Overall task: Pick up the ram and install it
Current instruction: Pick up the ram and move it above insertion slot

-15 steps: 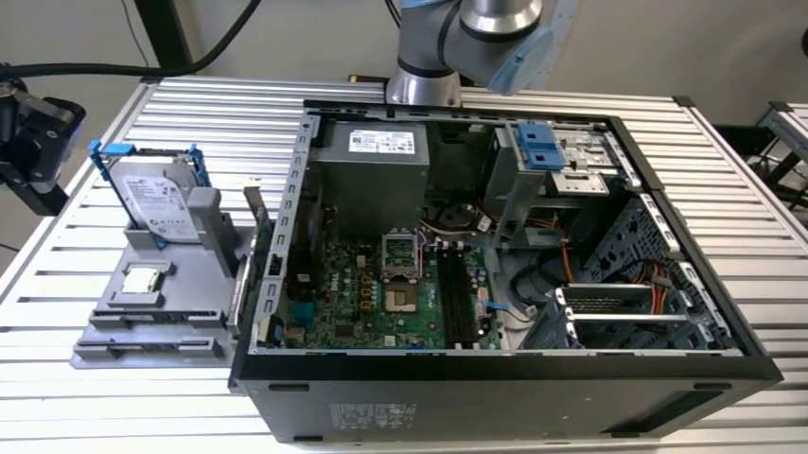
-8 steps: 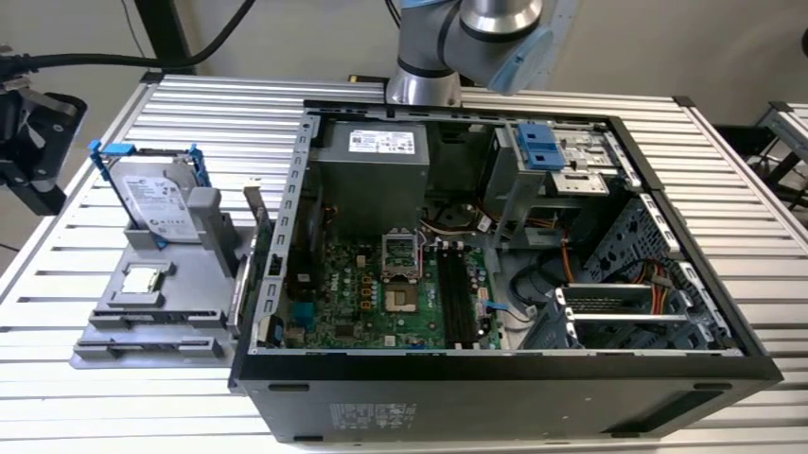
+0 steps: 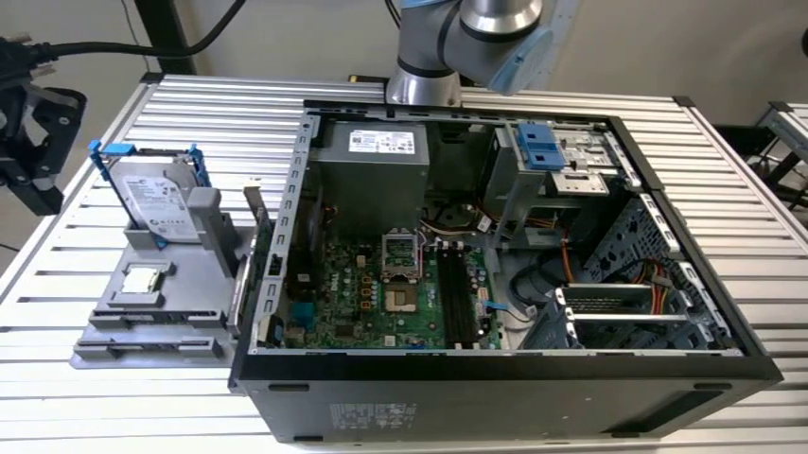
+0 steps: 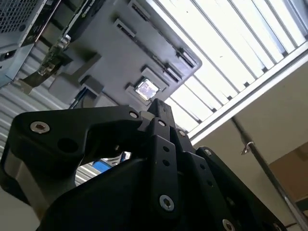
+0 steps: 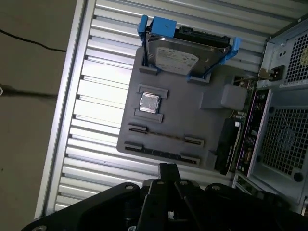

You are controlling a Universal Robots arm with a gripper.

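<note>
On the slatted metal tabletop point(image 3: 127, 407), an open computer case point(image 3: 505, 397) lies on its side, and a gray fixture point(image 3: 114, 345) sits just beside it, toward the tabletop edge at the exterior view's left. The ram point(image 5: 161, 134) appears to rest in this fixture. In the first wrist view it shows as a thin brownish line on edge between two end clips, and its chips cannot be made out. A second, darker slot row runs just beside it, nearer the fixture's rim. A small square processor point(image 5: 149, 103) lies in a pocket near the ram. A hard drive point(image 5: 178, 58) in a blue bracket leans at the fixture's far end. A dark expansion card point(image 5: 227, 144) stands along the fixture's side next to the case and is partly hidden. The black hand point(image 5: 168, 167) hangs above the fixture, its fingers pressed together into one narrow tip with nothing between them. Its body is cut off by the picture's border. Behind the case, the arm point(image 3: 486, 38) rises and is cut off above.
</note>
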